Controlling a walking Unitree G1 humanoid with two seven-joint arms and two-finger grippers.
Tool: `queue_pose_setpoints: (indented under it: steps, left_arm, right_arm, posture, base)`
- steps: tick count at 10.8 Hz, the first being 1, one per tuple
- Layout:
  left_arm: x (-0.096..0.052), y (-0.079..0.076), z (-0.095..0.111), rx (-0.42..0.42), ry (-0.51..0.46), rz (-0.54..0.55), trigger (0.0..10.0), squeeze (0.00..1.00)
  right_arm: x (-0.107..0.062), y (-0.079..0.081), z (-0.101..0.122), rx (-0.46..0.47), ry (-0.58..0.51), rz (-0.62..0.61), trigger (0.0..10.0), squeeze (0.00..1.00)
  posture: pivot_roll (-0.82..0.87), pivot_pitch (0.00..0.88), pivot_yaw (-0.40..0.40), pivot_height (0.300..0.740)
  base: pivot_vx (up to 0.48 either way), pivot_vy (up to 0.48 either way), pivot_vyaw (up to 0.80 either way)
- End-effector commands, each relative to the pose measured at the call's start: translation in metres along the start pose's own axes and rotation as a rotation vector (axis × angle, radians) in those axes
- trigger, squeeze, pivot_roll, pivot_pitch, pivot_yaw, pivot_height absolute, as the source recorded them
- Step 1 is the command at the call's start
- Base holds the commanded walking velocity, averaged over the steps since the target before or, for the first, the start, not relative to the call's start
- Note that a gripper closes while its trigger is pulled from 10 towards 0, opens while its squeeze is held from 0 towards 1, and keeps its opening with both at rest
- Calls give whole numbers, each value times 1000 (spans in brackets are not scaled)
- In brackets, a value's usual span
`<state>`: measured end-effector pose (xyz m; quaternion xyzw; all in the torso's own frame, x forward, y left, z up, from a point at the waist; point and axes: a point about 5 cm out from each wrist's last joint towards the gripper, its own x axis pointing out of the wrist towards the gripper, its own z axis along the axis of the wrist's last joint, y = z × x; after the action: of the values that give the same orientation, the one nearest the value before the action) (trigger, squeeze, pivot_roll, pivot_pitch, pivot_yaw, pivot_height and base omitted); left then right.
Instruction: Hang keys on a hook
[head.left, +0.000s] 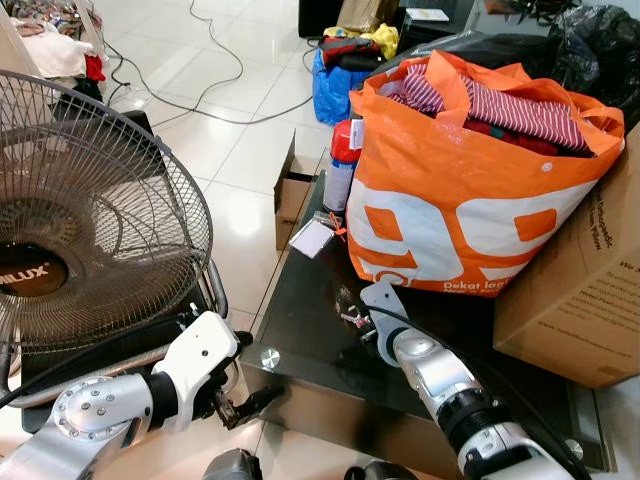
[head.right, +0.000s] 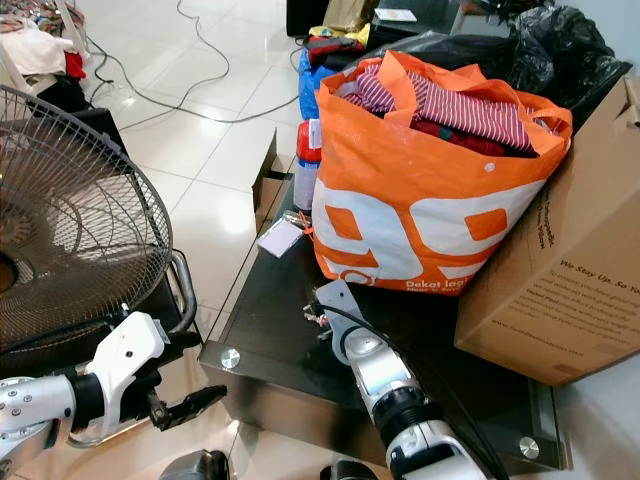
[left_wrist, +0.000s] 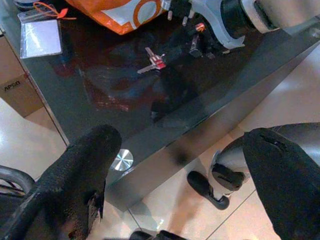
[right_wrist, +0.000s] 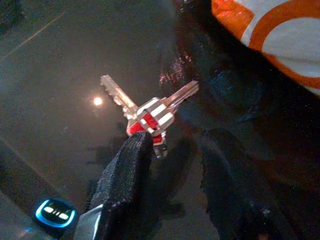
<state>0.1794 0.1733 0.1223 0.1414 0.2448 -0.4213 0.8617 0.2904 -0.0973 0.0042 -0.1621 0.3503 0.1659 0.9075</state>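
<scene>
Right wrist view looks down onto a dark glass tabletop (right_wrist: 60, 60), where a bunch of keys (right_wrist: 147, 112) with red-and-white heads lies flat, two blades fanned apart, a ceiling light reflected beside it. The right gripper (right_wrist: 172, 150) hangs just over the keys with its fingers spread; one fingertip (right_wrist: 135, 150) touches or overlaps the key heads and the other stands clear over bare glass. From the head views, the keys (head.left: 350, 318) lie near the table's front edge, just in front of a big orange shopping bag (head.left: 460, 190) stuffed with striped clothes. A cardboard box (head.left: 590, 290) sits at the table's right edge, touching the bag; a clear badge holder (head.left: 312, 238) and a red-capped spray can (head.left: 342, 165) stand by the left edge. The left gripper (head.left: 245, 405) hovers below the front left corner, fingers apart, holding nothing. A large floor fan (head.left: 90, 210) stands to the left on white tiles (head.left: 230, 130) crossed by loose cables.
</scene>
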Motion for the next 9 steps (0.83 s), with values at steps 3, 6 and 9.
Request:
queue_pose_setpoints:
  steps: [3,6,9]
  left_arm:
    - [0,0,0,7,13,-14,10000,0]
    - [0,0,0,7,12,-14,10000,0]
    - [1,0,-1,5,12,-12,10000,0]
  right_arm:
    - [3,2,-4,-44,8,-1,3765,0]
    - [5,4,-7,-40,11,13,471,0]
    - [6,5,-10,-38,14,18,0,0]
  posture:
    - [35,124,-44,740]
    - [33,123,-47,740]
    - [32,123,-49,740]
  base:
    - [0,0,0]
    - [0,0,0]
    - [0,0,0]
